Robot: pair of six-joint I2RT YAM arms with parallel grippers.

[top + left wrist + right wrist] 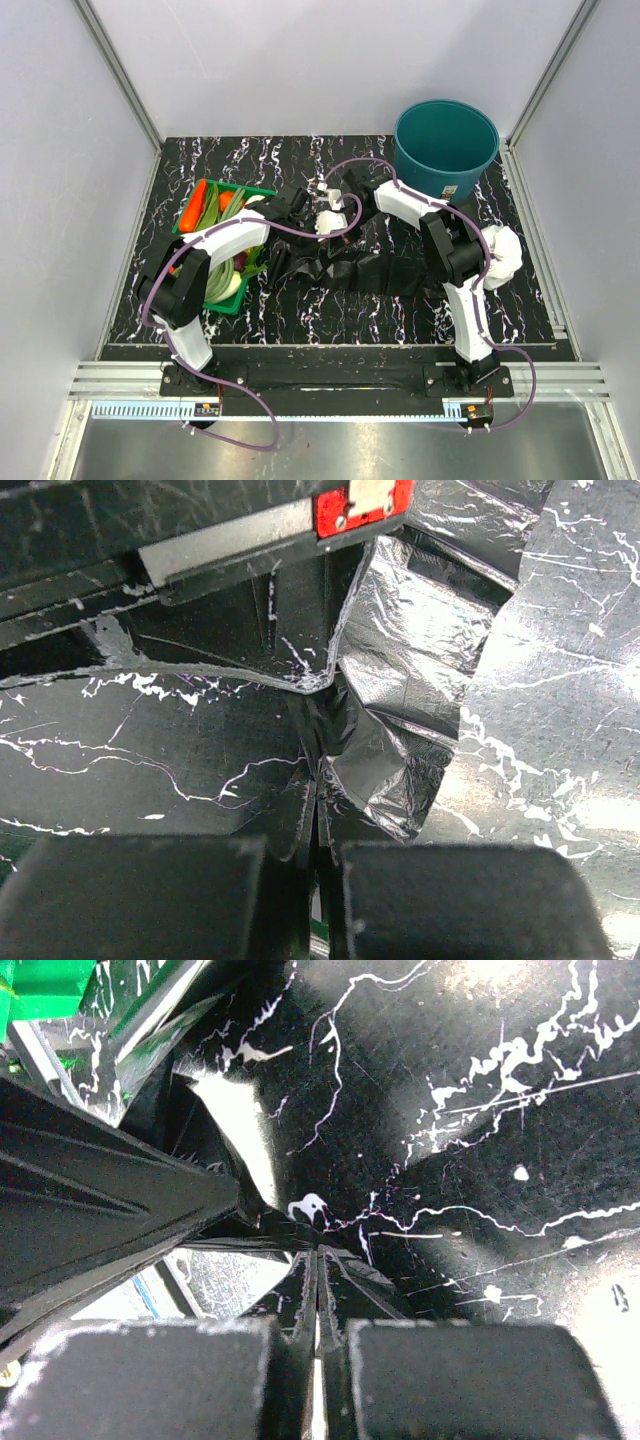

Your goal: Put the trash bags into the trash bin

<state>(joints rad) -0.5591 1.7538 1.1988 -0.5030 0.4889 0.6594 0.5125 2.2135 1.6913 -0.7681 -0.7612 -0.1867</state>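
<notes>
Far right, trash bin [446, 148] shows bare teal inside; left tray [250, 188] holds veggies [195, 206]. Left gripper [318, 830] and right gripper [318, 1290] both pinch the trash bag [340, 268].

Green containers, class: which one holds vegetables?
The shallow rectangular bright-green tray at the left, filled with vegetables; the taller round teal trash bin stands back right.

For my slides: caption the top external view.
Mid-table, left gripper and right gripper pinch the trash bag; trash bin at far right.
</notes>
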